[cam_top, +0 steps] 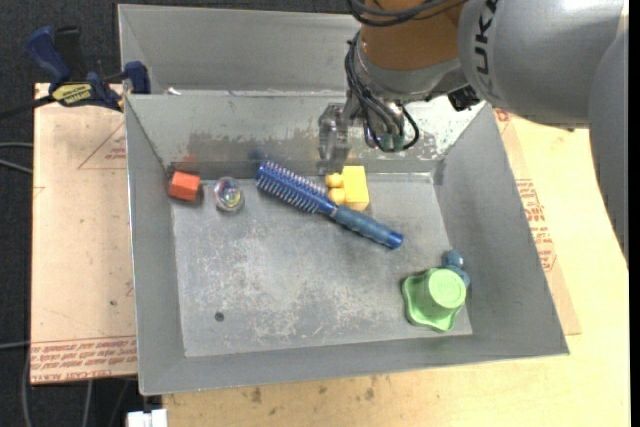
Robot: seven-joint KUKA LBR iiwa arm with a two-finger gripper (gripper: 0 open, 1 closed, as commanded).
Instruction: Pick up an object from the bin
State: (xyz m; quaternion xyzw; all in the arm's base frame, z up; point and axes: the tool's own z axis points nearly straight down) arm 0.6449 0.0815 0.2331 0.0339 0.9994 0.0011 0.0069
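My gripper (334,147) hangs at the back of the bin, its fingertips just above and behind a yellow toy block (350,187). A blue hairbrush (322,203) lies slantwise in front of the block, bristle head to the left, handle reaching right and forward. I see nothing between the fingers; how far apart they stand is not clear.
A small orange-red block (184,186) and a clear marble-like ball (229,196) lie at the back left. A green cup-shaped toy with a blue piece (436,297) sits at the front right. The arm with its orange cover comes in from the upper right.
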